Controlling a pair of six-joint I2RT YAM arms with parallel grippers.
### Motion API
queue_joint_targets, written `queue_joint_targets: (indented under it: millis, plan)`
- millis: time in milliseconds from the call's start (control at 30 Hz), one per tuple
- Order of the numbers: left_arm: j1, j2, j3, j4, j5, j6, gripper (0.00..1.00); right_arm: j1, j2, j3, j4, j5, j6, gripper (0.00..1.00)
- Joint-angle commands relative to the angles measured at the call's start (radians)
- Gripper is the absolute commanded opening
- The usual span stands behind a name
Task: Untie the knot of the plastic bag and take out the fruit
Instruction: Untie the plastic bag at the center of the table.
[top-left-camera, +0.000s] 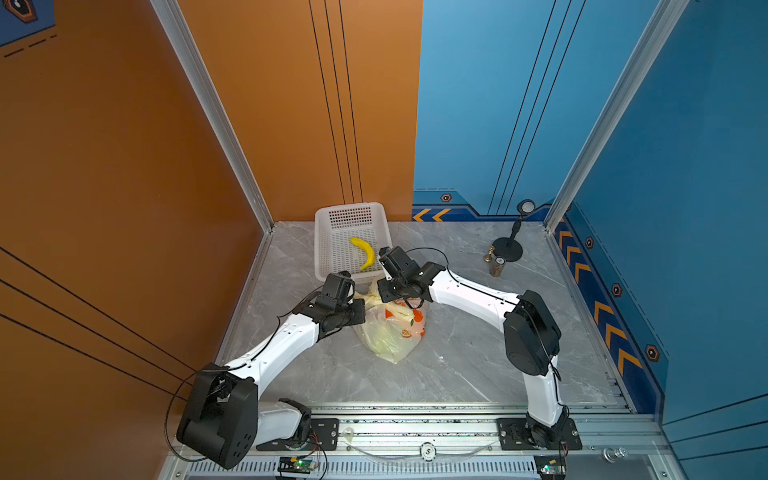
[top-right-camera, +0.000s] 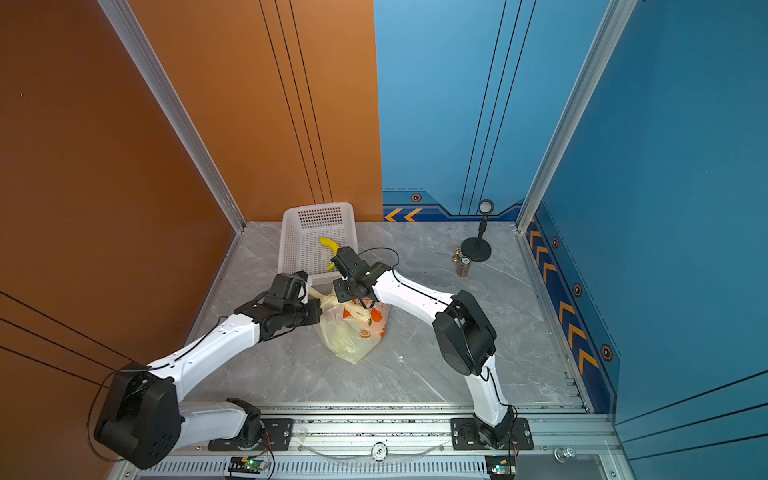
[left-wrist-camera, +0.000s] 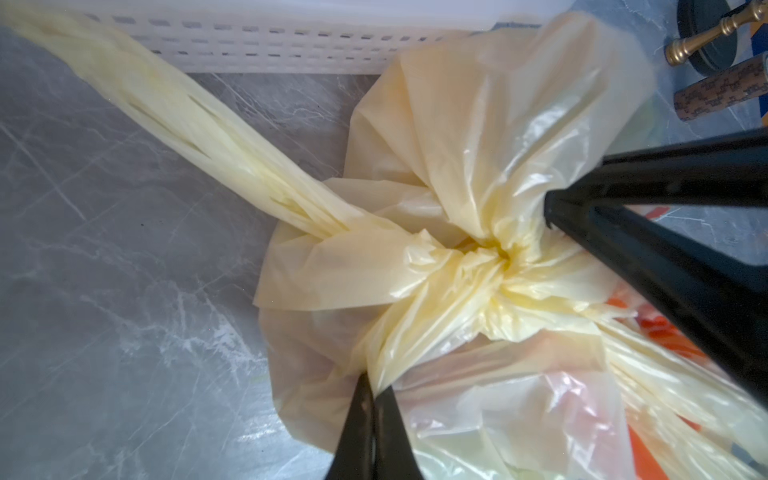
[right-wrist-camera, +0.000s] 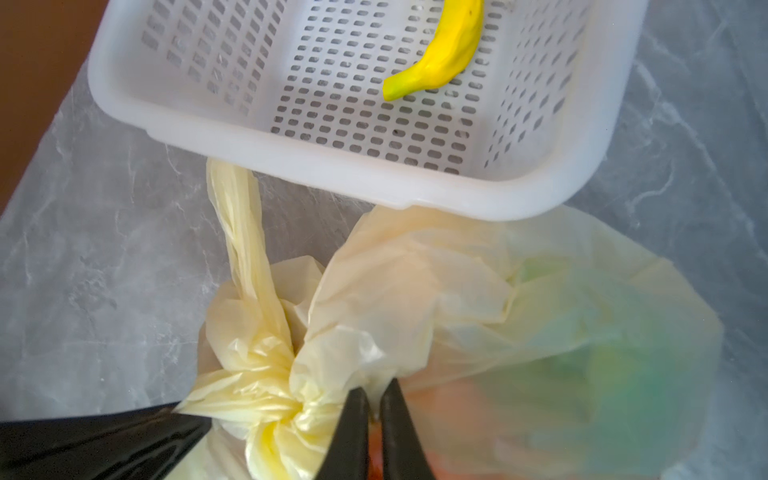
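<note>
1. A thin, crinkly, translucent pale-yellow plastic bag, printed with orange fruit shapes, is seen in both top views. It lies on the grey, marble-veined table, just in front of the white basket.
2. The knot is found at the bag's basket-side end, between the two grippers. It is shown as a tight, glossy, puckered bunch of twisted film, with creased folds radiating from it.
3. A long handle strip, pleated and rope-like, is stretched from the knot toward the basket's near wall.
4. The left gripper is closed. Its slim, black, tapered fingers are pressed together on a gathered strand of the bag just beside the knot.
5. The right gripper is pinched narrow, and a fold of the bag's film next to the knot is caught at its tips.
6. The fruit is contained in the bag and is made out only as soft, blurred green and orange rounded patches through the film.
7. The basket is moulded of smooth, rigid plastic and is rectangular with rounded corners. Its floor and walls are perforated with rows of small slots. A curved, matte yellow banana is laid on its floor.
8. Well apart, near the table's far right corner, a black round-based stand is seen.
</note>
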Motion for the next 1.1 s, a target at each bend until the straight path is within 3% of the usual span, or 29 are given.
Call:
queue_joint_targets:
  millis: [0, 400, 800, 867, 1067]
  plan:
    - [0.002, -0.018, -0.012, -0.049, -0.051, 0.018, 0.00, -0.037, -0.056, -0.040, 0.001, -0.001, 0.023, 0.00]
    - [0.064, -0.129, -0.053, -0.067, -0.136, 0.001, 0.00, -0.156, -0.261, -0.287, 0.120, 0.010, 0.085, 0.00]
    - [0.120, -0.213, -0.064, -0.126, -0.129, 0.000, 0.00, -0.275, -0.378, -0.489, 0.244, -0.001, 0.228, 0.00]
    - [0.120, -0.227, -0.052, -0.115, -0.097, 0.011, 0.08, -0.275, -0.379, -0.494, 0.256, -0.031, 0.228, 0.00]
    - [0.103, -0.242, 0.036, -0.046, 0.094, 0.133, 0.47, -0.248, -0.376, -0.470, 0.263, -0.089, 0.200, 0.00]
